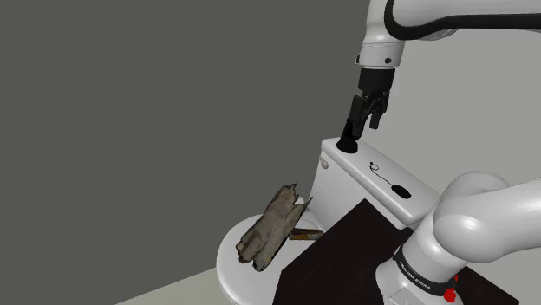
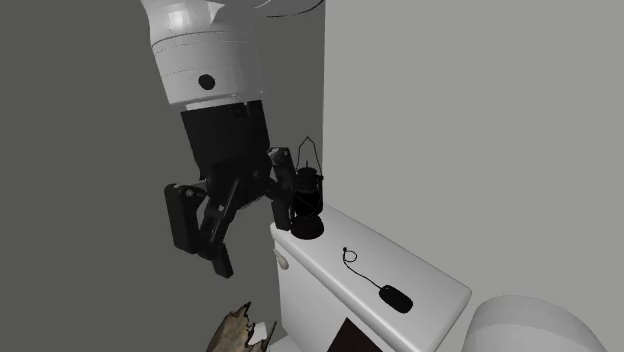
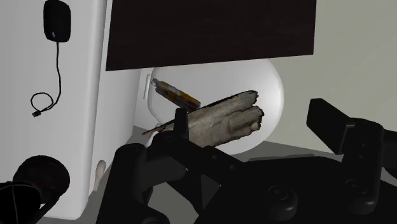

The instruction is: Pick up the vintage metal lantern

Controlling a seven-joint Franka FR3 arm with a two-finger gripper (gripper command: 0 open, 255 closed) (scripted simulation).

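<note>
The lantern (image 1: 348, 139) is small and black, with a wire loop handle. It stands upright at the far end of a white toilet tank lid (image 1: 407, 202). In the second exterior view the lantern (image 2: 305, 192) is at the lid's back corner by the wall. My black gripper (image 1: 368, 108) hangs open just above and beside it, fingers spread, nothing between them. In the second exterior view the gripper (image 2: 235, 225) has one finger (image 2: 281, 198) close against the lantern's side. The wrist view puts the lantern (image 3: 32, 188) outside the left finger (image 3: 181, 122), not between the fingers.
A black corded device (image 1: 397, 186) lies on the tank lid (image 2: 330, 250) nearer the stand. A ragged brown-grey slab (image 1: 270, 230) and a small brown stick (image 3: 175, 93) rest on the toilet bowl (image 1: 232, 260). The dark stand top (image 1: 347, 260) adjoins the tank. A grey wall stands behind.
</note>
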